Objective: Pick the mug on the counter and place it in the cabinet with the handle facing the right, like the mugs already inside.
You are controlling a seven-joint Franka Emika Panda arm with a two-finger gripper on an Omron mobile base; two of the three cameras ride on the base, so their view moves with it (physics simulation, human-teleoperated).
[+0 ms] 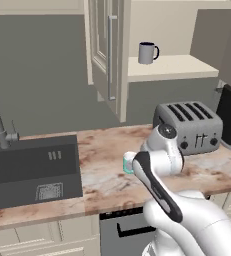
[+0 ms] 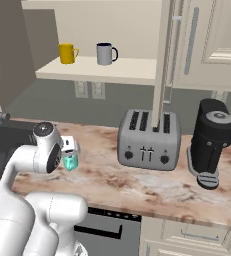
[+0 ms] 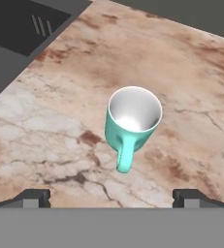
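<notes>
The teal-green mug (image 3: 133,118) stands upright on the marbled counter (image 3: 45,126), its white inside showing. Its handle (image 3: 124,156) points toward the bottom of the hand view, at my gripper (image 3: 111,197). The gripper hovers above the mug, open, with its two fingertips (image 3: 33,197) spread wide and nothing between them. From the base the mug (image 2: 70,162) peeks out below my hand, and in the left base view the arm hides most of the mug (image 1: 127,163). The cabinet (image 1: 172,67) is open, with a grey mug (image 1: 147,52) on its shelf, handle to the right.
A silver toaster (image 2: 148,140) stands on the counter right of the mug, with a black coffee machine (image 2: 211,142) beyond it. A dark sink (image 1: 32,167) lies to the left. The open cabinet door (image 1: 107,50) juts out. A yellow mug (image 2: 67,53) shares the shelf.
</notes>
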